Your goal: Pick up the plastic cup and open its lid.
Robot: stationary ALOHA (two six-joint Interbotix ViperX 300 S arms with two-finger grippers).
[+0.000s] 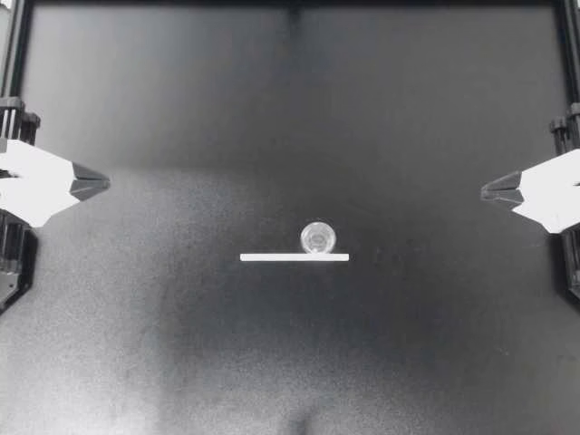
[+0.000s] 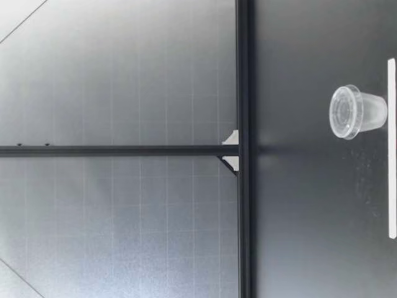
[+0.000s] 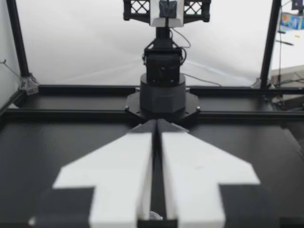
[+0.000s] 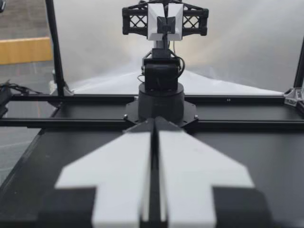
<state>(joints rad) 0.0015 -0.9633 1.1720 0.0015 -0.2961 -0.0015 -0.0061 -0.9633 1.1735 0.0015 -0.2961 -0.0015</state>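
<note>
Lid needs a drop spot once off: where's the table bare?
Crowded only mid-table: cup beside the white strip. Bare table on both flanks, out to the left jaws and right jaws, shut at the side edges; also beyond the cup and past the strip.

A lidded clear plastic cup (image 2: 358, 112) stands upright on the black table (image 2: 310, 217), just beyond a flat white strip (image 2: 391, 186).

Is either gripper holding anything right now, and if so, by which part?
Nothing is held. The left gripper and the right gripper are both shut and empty, far out at the sides. The cup stands untouched between them.
</note>
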